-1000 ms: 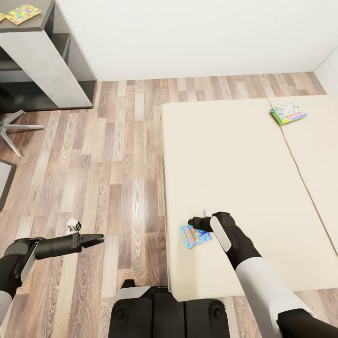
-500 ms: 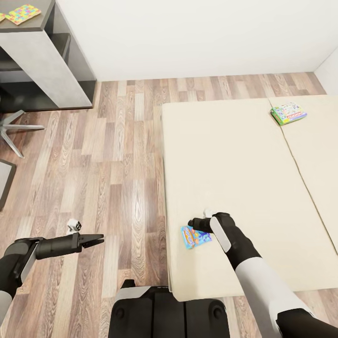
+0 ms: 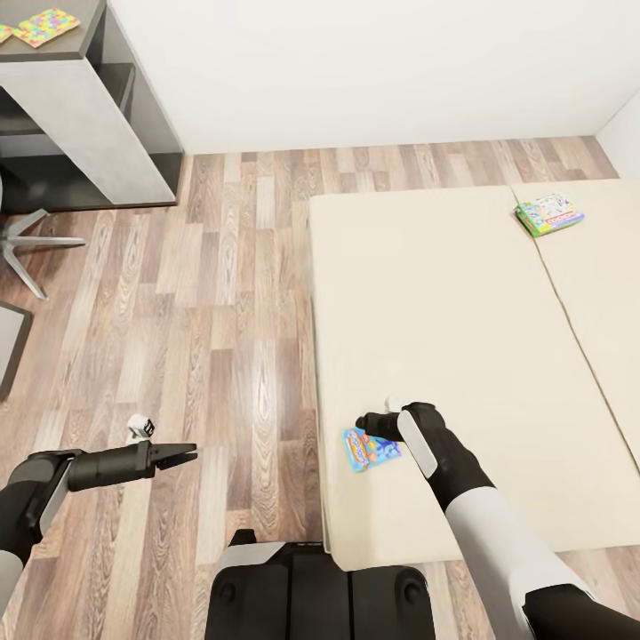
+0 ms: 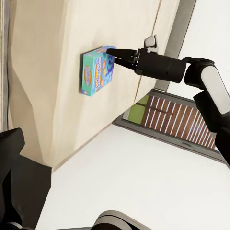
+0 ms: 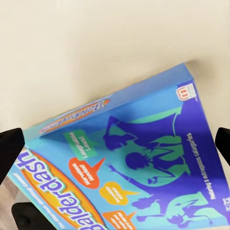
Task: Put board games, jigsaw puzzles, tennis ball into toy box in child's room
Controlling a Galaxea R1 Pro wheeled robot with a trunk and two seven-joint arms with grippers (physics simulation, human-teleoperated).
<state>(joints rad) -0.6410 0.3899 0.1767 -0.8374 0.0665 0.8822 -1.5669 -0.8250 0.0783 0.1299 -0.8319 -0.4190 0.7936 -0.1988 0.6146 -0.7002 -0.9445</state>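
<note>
A blue board game (image 3: 369, 447) lies near the bed's (image 3: 462, 338) front left corner. My right gripper (image 3: 363, 421) hangs just over its far edge, open. In the right wrist view the fingertips (image 5: 10, 143) stand wide apart on either side of the blue board game (image 5: 143, 163). The left wrist view shows the right gripper (image 4: 112, 51) at one end of the blue board game (image 4: 97, 71). A white-green board game (image 3: 548, 215) lies at the bed's far right. One jigsaw puzzle (image 3: 46, 25) rests on the table's dark grey side unit (image 3: 80, 98). My left gripper (image 3: 185, 456) is open, over the floor. The toy box and tennis ball are out of view.
Wood floor (image 3: 231, 293) runs between the bed and the side unit. A chair's grey star base (image 3: 27, 244) juts in at the left. A white wall (image 3: 356, 71) closes the far side. My own base (image 3: 311, 591) sits at the bed's near corner.
The whole picture has shifted a few pixels, so the camera moved slightly. Both arms and the toys keep their places.
</note>
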